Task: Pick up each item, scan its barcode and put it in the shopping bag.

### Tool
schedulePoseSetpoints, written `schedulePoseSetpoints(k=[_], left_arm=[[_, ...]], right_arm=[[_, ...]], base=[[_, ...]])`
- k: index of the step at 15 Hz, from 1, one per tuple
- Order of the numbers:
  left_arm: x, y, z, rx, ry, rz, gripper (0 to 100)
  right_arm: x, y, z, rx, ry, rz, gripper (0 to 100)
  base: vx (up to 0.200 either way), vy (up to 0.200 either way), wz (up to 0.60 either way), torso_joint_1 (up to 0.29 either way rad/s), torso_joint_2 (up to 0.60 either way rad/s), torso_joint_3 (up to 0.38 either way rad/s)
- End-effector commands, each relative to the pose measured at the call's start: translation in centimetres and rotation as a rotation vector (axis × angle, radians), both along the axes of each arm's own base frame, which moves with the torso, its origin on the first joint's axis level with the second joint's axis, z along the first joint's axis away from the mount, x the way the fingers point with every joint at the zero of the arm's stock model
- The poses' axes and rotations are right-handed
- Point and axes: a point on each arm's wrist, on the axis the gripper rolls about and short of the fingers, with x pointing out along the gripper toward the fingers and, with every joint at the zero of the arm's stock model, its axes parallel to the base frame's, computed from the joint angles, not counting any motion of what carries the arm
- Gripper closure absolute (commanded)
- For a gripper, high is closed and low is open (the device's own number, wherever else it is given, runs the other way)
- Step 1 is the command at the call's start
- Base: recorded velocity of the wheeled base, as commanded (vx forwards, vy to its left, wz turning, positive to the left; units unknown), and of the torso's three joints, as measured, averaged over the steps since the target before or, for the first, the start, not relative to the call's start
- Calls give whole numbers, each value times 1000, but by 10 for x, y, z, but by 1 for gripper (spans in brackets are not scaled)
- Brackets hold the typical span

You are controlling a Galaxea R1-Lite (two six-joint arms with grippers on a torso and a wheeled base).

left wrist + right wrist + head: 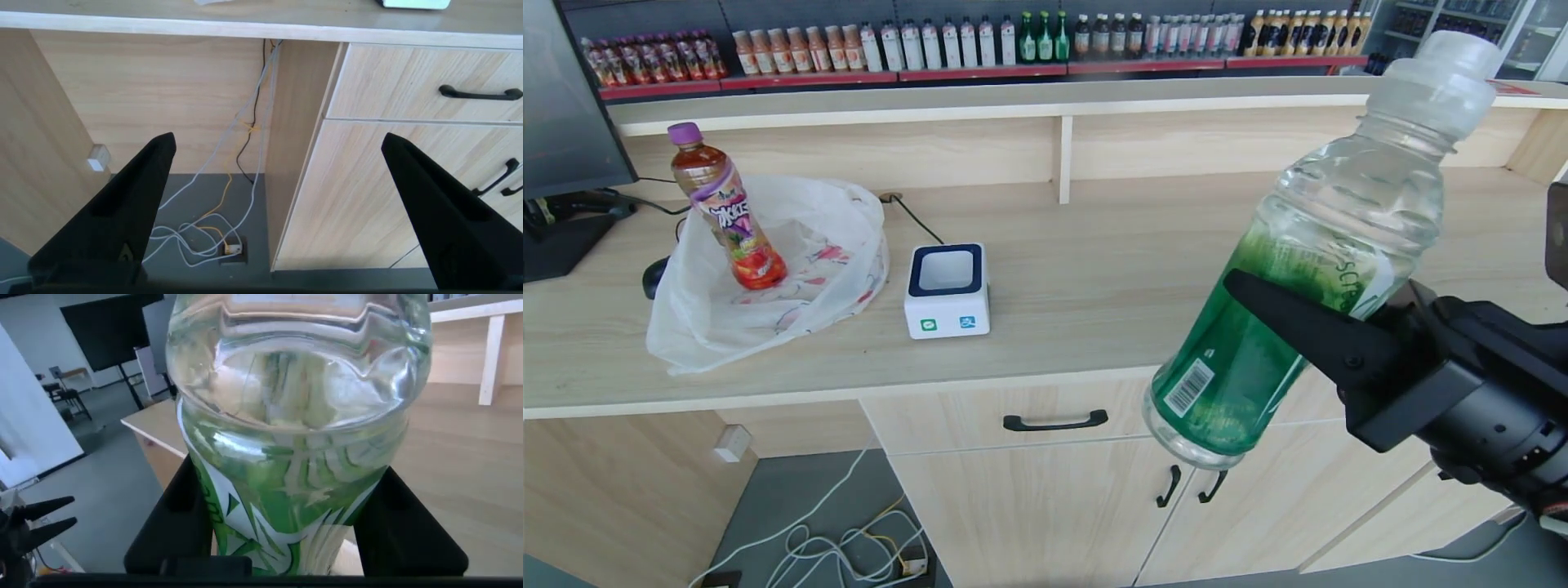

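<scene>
1. The right gripper [1298,302] is clamped on a clear bottle [1339,220] with a green label. 1 black finger lies across the front of the label and the other is hidden behind it.
2. That bottle is held in the air at a tilt, white cap up and away, base down toward the cabinet fronts. A barcode strip shows near the base, facing the head view.
3. In the right wrist view the bottle [298,457] sits between the 2 fingers of the right gripper [294,539], which press on either side of the label.
4. The scanner [947,290], a small white box with a dark-rimmed window on top, sits on the wooden counter [1094,269]. It is well apart from the held bottle, off to the robot's left of it.
5. The shopping bag [686,318], white plastic and slumped open, lies on the counter just beside the scanner on its left.
6. 1 tea bottle [727,216] with a purple cap stands inside the bag, leaning a little.
7. The left gripper [278,220] hangs low in front of the cabinet, below the counter edge, its 2 fingers spread wide with nothing between them.
8. Loose cables [833,547] lie on the floor under the counter, and a shelf of drinks [1013,41] runs along the back wall.
</scene>
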Motion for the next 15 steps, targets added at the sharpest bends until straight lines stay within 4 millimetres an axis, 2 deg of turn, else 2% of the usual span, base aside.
schedulePoseSetpoints(k=[1, 5, 15], left_arm=[[0, 0, 0, 0, -1, 0, 0], [0, 0, 0, 0, -1, 0, 0], [0, 0, 0, 0, -1, 0, 0]], right_arm=[[4, 4, -1, 7, 23, 25, 100], [1, 3, 5, 55, 10, 105, 100], [-8, 6, 6, 83, 30, 161, 100]], base=[[0, 0, 0, 0, 0, 0], [0, 0, 0, 0, 0, 0], [0, 0, 0, 0, 0, 0]])
